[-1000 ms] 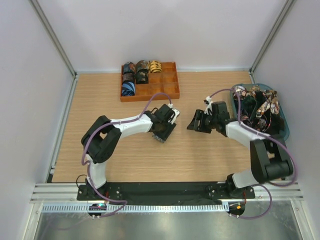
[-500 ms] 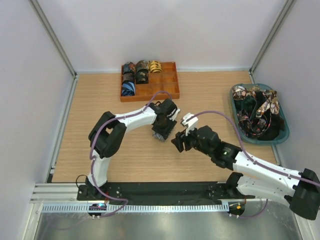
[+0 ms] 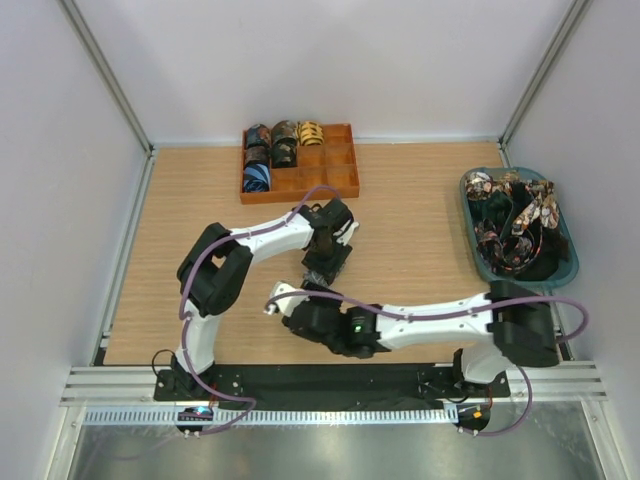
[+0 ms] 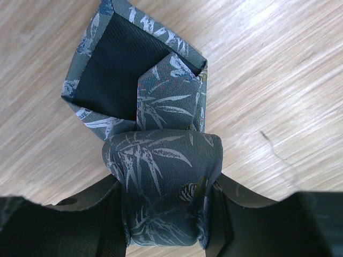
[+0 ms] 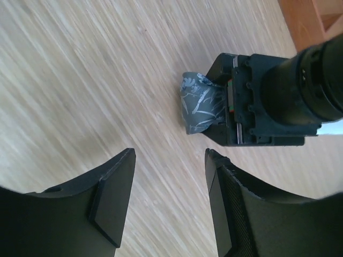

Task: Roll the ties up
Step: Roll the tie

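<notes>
— Looking from the top, what's held?
— Mid-frame, the left gripper (image 3: 323, 266) pinches something dark on the table (image 3: 420, 200).
— Left wrist?
— Rolled tie (image 4: 163, 187) clamped bottom centre; tail upper left.
— Right wrist?
— The right gripper (image 5: 169, 155) is spread, empty; tie centre, in the left gripper.

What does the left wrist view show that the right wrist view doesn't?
Left wrist only: the loose tail of the grey-blue tie, black lining up, flat on the table. Right wrist only: the right gripper, open and empty, and a corner of the orange tray. Both: the tie's roll clamped in the left gripper, over the wooden table.
</notes>
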Action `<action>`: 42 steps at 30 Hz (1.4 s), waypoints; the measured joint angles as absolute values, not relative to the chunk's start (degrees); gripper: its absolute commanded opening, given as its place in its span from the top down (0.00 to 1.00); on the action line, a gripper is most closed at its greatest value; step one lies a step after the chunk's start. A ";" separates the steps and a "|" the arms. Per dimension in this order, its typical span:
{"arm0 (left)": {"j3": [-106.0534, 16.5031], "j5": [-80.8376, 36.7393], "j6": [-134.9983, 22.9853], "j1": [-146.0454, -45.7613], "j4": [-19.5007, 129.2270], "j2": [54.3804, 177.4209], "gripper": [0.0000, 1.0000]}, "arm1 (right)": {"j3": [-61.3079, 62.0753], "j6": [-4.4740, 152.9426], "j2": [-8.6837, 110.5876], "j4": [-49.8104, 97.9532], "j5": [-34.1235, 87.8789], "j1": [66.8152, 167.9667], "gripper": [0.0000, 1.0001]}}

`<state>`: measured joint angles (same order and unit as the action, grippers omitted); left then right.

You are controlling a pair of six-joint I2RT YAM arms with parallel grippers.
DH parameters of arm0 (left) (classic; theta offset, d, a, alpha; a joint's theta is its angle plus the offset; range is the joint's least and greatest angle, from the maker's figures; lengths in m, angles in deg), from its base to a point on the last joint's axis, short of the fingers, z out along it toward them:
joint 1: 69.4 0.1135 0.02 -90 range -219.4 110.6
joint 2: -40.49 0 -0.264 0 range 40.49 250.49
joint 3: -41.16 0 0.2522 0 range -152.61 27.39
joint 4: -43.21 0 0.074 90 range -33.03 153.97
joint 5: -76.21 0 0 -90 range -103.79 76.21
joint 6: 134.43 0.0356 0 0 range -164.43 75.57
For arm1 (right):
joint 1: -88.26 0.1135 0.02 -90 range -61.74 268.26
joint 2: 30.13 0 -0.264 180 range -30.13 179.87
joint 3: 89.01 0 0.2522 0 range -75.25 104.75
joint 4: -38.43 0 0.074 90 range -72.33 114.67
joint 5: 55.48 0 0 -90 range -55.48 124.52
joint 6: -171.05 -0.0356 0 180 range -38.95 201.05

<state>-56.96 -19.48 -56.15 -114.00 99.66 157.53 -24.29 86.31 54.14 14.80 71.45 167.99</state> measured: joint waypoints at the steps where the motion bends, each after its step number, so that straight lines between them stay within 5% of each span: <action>1: -56.94 -19.59 -56.20 -114.02 99.84 157.51 0.76 | -21.86 86.90 57.03 13.60 73.35 168.62 0.38; 18: -52.24 -22.15 -58.01 -114.07 100.78 154.58 0.76 | -0.77 91.99 86.12 -2.10 91.69 169.85 0.18; 42: -50.71 -24.75 -58.40 -113.50 102.62 153.81 0.76 | 3.82 98.39 97.68 0.07 103.97 169.21 0.20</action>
